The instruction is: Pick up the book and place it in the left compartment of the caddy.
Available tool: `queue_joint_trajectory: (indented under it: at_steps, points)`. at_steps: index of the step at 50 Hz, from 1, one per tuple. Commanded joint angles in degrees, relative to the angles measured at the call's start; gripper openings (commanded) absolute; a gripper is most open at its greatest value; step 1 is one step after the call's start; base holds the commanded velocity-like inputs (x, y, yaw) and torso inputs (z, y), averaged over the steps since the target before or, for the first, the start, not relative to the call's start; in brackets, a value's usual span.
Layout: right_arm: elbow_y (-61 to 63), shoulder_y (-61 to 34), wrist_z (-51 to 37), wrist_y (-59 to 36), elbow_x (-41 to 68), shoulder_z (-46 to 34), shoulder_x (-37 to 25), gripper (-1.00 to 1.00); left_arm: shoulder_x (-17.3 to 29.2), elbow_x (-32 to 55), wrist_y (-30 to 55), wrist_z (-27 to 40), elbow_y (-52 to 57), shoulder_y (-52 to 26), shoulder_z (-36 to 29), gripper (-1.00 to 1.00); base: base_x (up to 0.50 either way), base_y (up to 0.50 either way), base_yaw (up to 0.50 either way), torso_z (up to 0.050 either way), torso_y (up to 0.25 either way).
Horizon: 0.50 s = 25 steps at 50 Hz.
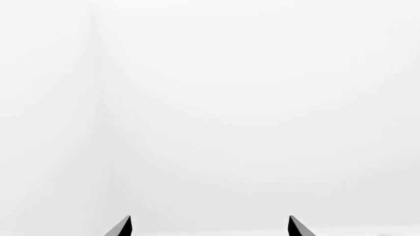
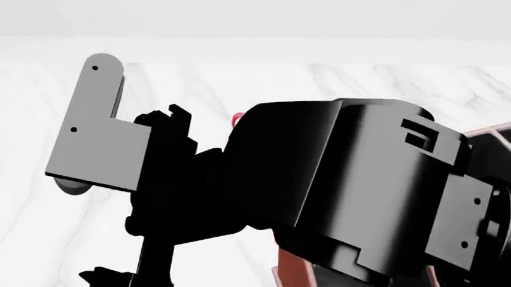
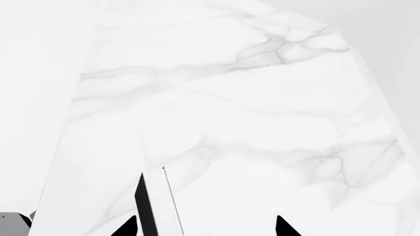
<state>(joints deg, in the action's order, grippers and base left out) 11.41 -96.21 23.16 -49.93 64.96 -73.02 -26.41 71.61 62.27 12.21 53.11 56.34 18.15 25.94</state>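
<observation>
Judging progress, we see the book [image 3: 145, 209] at the right wrist view's lower left, between the right gripper's [image 3: 204, 227] wide-spread, unclamped tips. Lifting and the caddy [image 2: 289, 270] placement remain. The left gripper [image 1: 208, 227] gapes empty.

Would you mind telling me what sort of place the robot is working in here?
Probably a simulated desk or counter scene: a white marble-veined tabletop against plain white walls, with corners of a reddish-brown caddy and a sliver of something red behind the robot's arm.
</observation>
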Motion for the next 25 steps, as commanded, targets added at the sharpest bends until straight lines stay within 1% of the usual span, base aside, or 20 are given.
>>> queue_joint_trajectory:
  at_steps: [1, 25]
  points:
    - [0.0, 1.5, 0.0, 0.4, -0.7, -1.1, 1.1, 1.0, -0.1, 0.1, 0.3, -0.1, 0.2, 0.0, 0.5, 1.0, 0.0, 0.0, 0.0, 0.0, 0.0]
    - [-0.8, 4.5, -1.2, 2.0, -2.2, -2.4, 2.6, 1.0, -0.8, 0.4, 0.8, -0.7, 0.3, 0.3, 1.6, 1.0, 0.0, 0.0, 0.0, 0.0, 0.0]
